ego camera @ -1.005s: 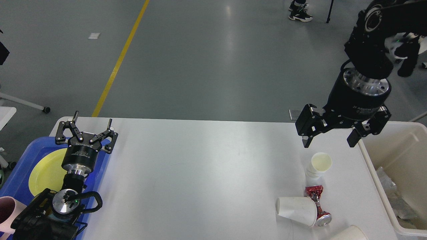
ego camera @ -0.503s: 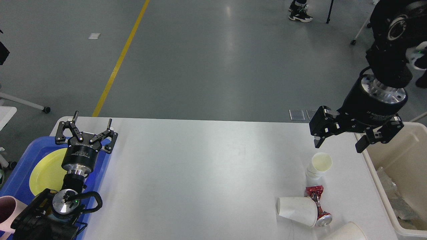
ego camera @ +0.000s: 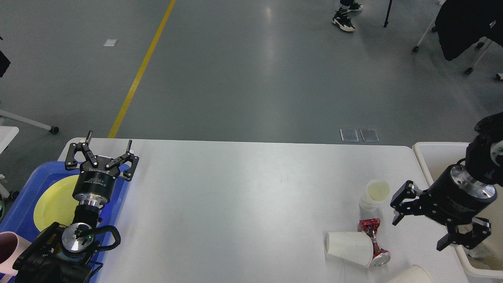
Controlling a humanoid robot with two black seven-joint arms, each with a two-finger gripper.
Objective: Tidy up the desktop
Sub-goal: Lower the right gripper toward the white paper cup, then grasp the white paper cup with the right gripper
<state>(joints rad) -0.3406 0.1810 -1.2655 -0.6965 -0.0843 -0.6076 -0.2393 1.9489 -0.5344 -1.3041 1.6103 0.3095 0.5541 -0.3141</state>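
Since the earlier frame your right gripper [ego camera: 418,234] came down partway but is still high above the desktop [ego camera: 243,204], fingers spread wide, holding nothing.

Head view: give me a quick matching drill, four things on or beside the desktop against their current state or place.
Things:
1. yellow plate
2. crushed red can
3. stacked paper cups
4. right hand

States:
A. upright on the desktop
B. open, empty, near the cream bin
C. in the blue tray
D. lying beside a tipped white cup

Pairs: 1-C, 2-D, 3-A, 4-B
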